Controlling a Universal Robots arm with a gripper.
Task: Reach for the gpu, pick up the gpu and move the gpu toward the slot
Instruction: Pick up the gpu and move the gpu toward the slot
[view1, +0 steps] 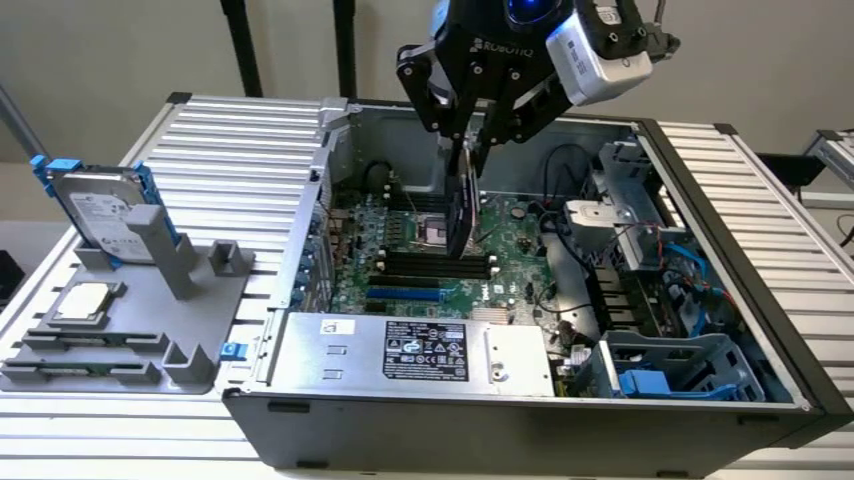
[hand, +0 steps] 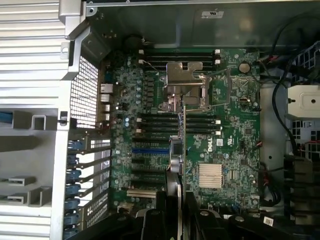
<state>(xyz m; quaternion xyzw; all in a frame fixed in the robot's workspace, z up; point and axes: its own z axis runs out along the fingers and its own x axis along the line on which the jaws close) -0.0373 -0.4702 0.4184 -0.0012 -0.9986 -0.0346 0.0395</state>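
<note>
My gripper (view1: 470, 135) hangs over the open computer case (view1: 694, 300), shut on the gpu (view1: 463, 200). The card hangs edge-on below the fingers, thin and dark, over the green motherboard (view1: 514, 240). In the wrist view the gpu (hand: 183, 140) is a narrow vertical strip with its silver bracket (hand: 173, 156) beside it. The gripper (hand: 175, 210) clamps it from both sides. The card's lower edge is above the black memory slots, near the blue expansion slot (view1: 404, 295) (hand: 150, 150). It stays clear of the board.
Left of the case in the exterior view, a grey fixture (view1: 134, 310) holds a silver hard drive with blue rails (view1: 104, 210) and a small silver chip (view1: 83, 300). Inside the case are the power supply (view1: 414, 350), cables (view1: 574, 170) and a blue drive cage (view1: 667, 370).
</note>
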